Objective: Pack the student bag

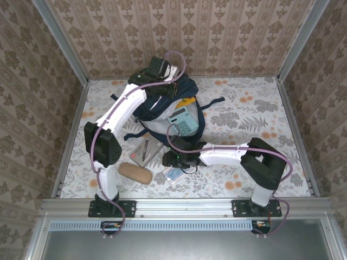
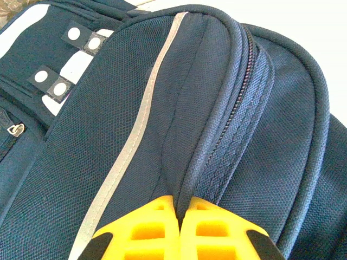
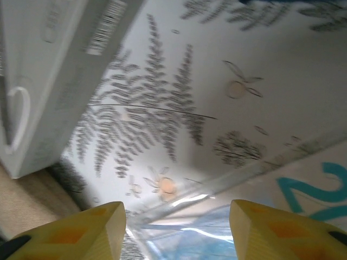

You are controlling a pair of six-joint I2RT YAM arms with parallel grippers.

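A flowered tablecloth (image 1: 255,114) is spread in front of me, with patterned wallpaper (image 1: 217,38) on 3 sides. A teal calculator (image 1: 183,121) lies near the middle. Nearer to me is a grey book (image 1: 136,153) with 1 dark pen (image 1: 145,150) on its cover. A brown oblong pouch (image 1: 135,173) lies just beside the book's near edge. To their right I see a clear packet (image 1: 174,174) with blue print. Up close, the book carries a barcode (image 3: 111,24).

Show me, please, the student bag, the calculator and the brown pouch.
student bag (image 2: 200,65), left wrist view, navy top panel.
calculator (image 1: 183,122), top external view, its face.
brown pouch (image 1: 135,173), top external view, middle.
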